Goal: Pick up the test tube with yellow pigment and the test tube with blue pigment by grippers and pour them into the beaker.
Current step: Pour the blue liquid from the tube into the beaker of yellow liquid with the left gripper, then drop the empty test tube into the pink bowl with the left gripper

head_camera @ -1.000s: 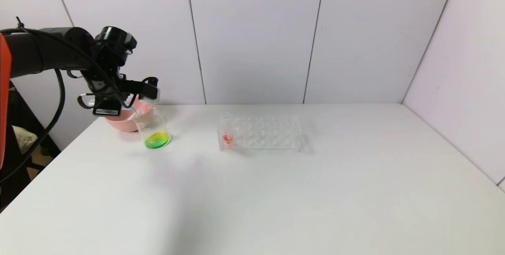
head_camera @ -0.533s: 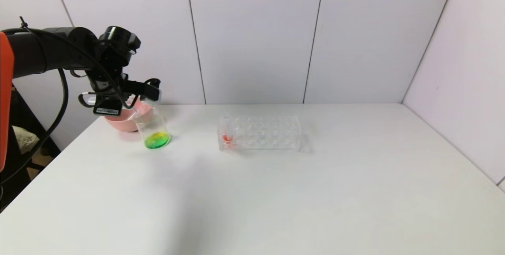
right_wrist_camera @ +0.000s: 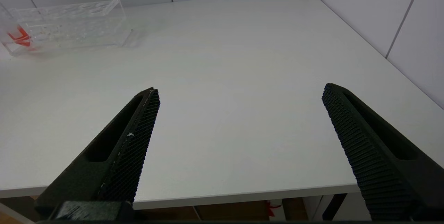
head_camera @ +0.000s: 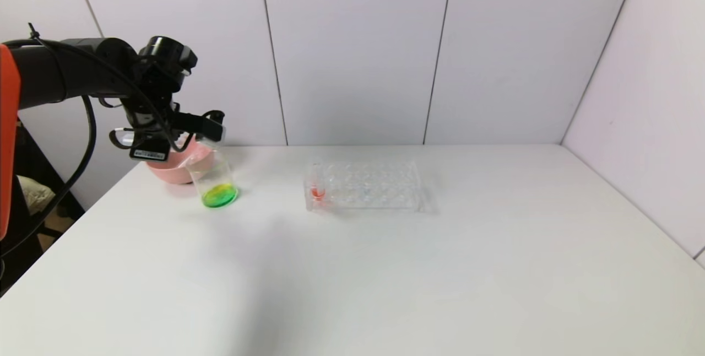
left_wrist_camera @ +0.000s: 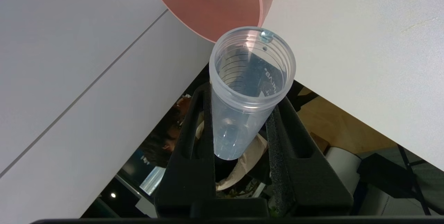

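1. The beaker [head_camera: 216, 182] stands upright and holds a shallow pool of liquid, green at the edge and yellowish in the middle. It sits directly below the left gripper [head_camera: 212, 127], on the side toward the robot.
2. A pink bowl [head_camera: 172, 164] sits just behind the beaker, under the left gripper's wrist; its contents cannot be made out.
3. A clear multi-hole tube rack [head_camera: 363, 186] stands well to the right of the left gripper. One tube with red-orange liquid at its tip [head_camera: 317, 189] stands in the rack's end nearest the beaker; the rack's other holes look unfilled.
4. The left gripper is pressed together on a clear tube [left_wrist_camera: 248, 88], pinching its lower body between the two black fingers [left_wrist_camera: 194, 130]. In the left wrist view the tube's open mouth points away from the gripper toward the bowl and beaker rim, and the tube looks drained: only a blue droplet clings to its rim, which suggests the test tube with blue pigment.
5. In the head view the tube is tilted over the beaker's mouth, just above its rim.
6. The test tube with yellow pigment cannot be found in any view.
7. The right gripper [right_wrist_camera: 239, 94] hangs low near the table's front edge with its fingers spread wide, holding nothing, the rack far ahead of it.
8. The table [head_camera: 385, 279] is plain white, backed by pale panelled walls [head_camera: 352, 47] on the far and right sides.
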{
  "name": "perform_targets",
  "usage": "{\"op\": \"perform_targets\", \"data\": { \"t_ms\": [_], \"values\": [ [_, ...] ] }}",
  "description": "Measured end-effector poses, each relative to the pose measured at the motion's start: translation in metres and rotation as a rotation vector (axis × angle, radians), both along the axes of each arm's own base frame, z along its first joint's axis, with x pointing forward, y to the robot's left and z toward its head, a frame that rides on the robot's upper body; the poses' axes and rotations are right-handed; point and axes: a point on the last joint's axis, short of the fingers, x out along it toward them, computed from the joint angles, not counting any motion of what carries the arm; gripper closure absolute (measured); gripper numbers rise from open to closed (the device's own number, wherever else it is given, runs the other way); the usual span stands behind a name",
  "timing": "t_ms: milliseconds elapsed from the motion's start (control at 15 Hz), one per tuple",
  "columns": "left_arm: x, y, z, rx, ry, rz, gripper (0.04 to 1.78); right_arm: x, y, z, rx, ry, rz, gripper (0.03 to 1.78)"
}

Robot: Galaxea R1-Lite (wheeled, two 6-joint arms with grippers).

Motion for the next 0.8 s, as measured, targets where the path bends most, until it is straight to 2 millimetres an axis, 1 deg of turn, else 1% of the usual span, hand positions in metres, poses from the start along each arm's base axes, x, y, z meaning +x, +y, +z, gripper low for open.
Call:
{"op": "perform_targets", "data": {
  "t_ms": [267, 467, 667, 800],
  "values": [
    [-0.004, 0.001, 0.007, -0.056, -0.054, 0.044, 1.37, 0.000, 0.000, 0.000, 0.000, 0.000, 0.000, 0.10],
    [-0.010, 0.002, 0.019, -0.175, -0.189, 0.162, 1.37, 0.000, 0.000, 0.000, 0.000, 0.000, 0.000, 0.10],
    [-0.018, 0.006, 0.035, -0.387, -0.376, 0.325, 1.37, 0.000, 0.000, 0.000, 0.000, 0.000, 0.000, 0.10],
    [-0.021, 0.009, 0.043, -0.597, -0.489, 0.421, 1.37, 0.000, 0.000, 0.000, 0.000, 0.000, 0.000, 0.10]
  ]
}}
